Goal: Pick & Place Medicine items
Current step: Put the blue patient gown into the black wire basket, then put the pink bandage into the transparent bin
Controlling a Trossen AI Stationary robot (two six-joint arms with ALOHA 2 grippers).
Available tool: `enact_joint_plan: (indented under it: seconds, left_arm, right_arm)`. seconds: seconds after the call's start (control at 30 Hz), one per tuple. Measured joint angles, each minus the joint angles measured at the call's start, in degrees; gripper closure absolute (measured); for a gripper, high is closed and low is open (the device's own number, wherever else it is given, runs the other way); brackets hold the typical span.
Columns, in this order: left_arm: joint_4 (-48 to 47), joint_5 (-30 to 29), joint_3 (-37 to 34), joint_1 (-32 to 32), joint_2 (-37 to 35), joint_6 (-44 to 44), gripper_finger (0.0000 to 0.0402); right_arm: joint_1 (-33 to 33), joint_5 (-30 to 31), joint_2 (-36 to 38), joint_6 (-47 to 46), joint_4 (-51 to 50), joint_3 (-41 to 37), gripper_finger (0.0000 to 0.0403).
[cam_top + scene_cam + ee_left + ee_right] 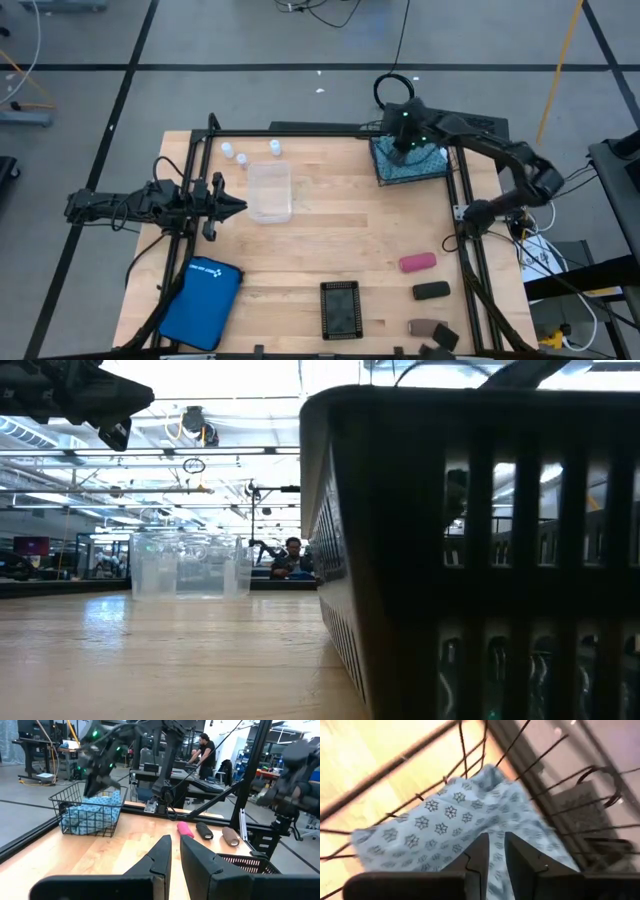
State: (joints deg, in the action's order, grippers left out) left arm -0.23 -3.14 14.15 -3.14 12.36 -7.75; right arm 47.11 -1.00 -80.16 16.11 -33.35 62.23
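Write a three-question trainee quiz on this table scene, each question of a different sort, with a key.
1. True or false: the teal patterned pouch lies inside the wire basket.
2. Which block lies nearest the black tray? A) pink block B) black block C) brown block
3. Fill in: the three white vials stand beside the clear ____.

Key:
1. True. The right hand hovers over the pouch, fingers nearly closed.
2. B. The brown block is only slightly farther.
3. Container. The left hand waits beside it, fingers nearly closed.
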Motion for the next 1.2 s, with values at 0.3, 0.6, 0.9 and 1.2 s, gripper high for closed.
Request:
enact_joint_plan:
  seconds: [0.3,0.6,0.9,1.2]
  left_arm:
    - [0.9,0.0,0.0,0.0,0.0,0.1,0.0355]
    - [2.7,-0.1,0.0,0.0,0.0,0.1,0.0355]
    - [3.6,-8.5,0.0,0.0,0.0,-4.4,0.0355]
    - [1.4,-10.8,0.0,0.0,1.3,-8.1,0.0354]
  right_arm:
    - [-7.0,-0.7,21.1,1.1,-4.2,0.2,0.0350]
    - [-22.5,-6.7,34.9,-5.5,-4.6,0.2,0.0323]
    - [-44.0,-6.6,30.9,-14.0,-4.6,0.2,0.0215]
    - [-64.4,4.3,19.7,-22.5,-11.9,0.2,0.0129]
